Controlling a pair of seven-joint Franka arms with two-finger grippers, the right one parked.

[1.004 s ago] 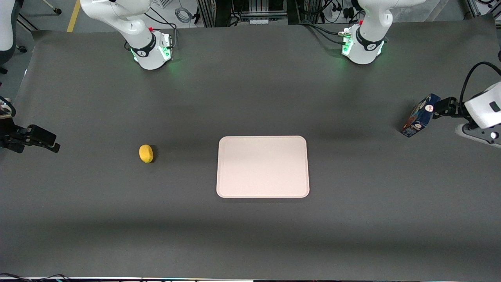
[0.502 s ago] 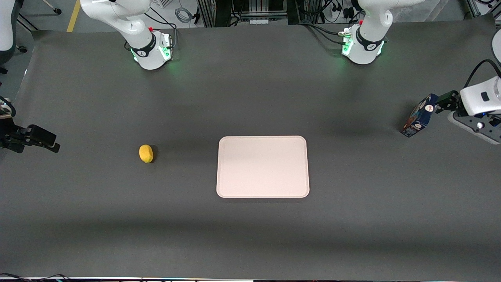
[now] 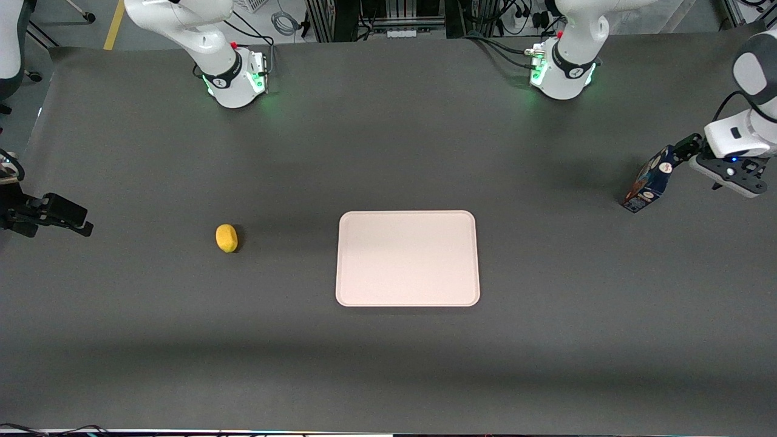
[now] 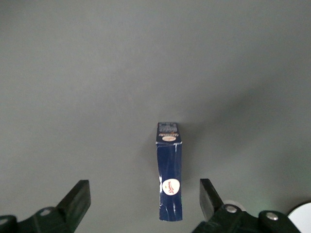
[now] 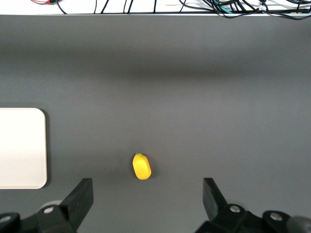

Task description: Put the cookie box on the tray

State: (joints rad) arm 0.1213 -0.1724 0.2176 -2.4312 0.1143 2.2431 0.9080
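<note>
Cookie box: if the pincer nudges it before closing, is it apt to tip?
Probably. The cookie box stands on a narrow edge, so it looks tippy. Being slim cardboard, it is likely light. The open pincer straddles it without touching.

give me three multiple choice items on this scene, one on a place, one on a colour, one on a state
1. Where does the slim dark-blue cardboard cookie box stand?
A. on the dark table mat, toward the working arm's end
B. on the tray
C. touching the yellow lump

2. What colour is the large flat rectangular tray?
A. green
B. pale pinkish-beige
C. black

3. How is the left arm's claw?
A. shut on the box
B. open, fingers either side of the box
C. shut on the small rounded yellow lump

Answers: 1 A, the front view shows the box on the mat, well clear of the tray; 2 B, its surface is pale pink; 3 B, the left wrist view shows gaps between fingers and box.
</note>
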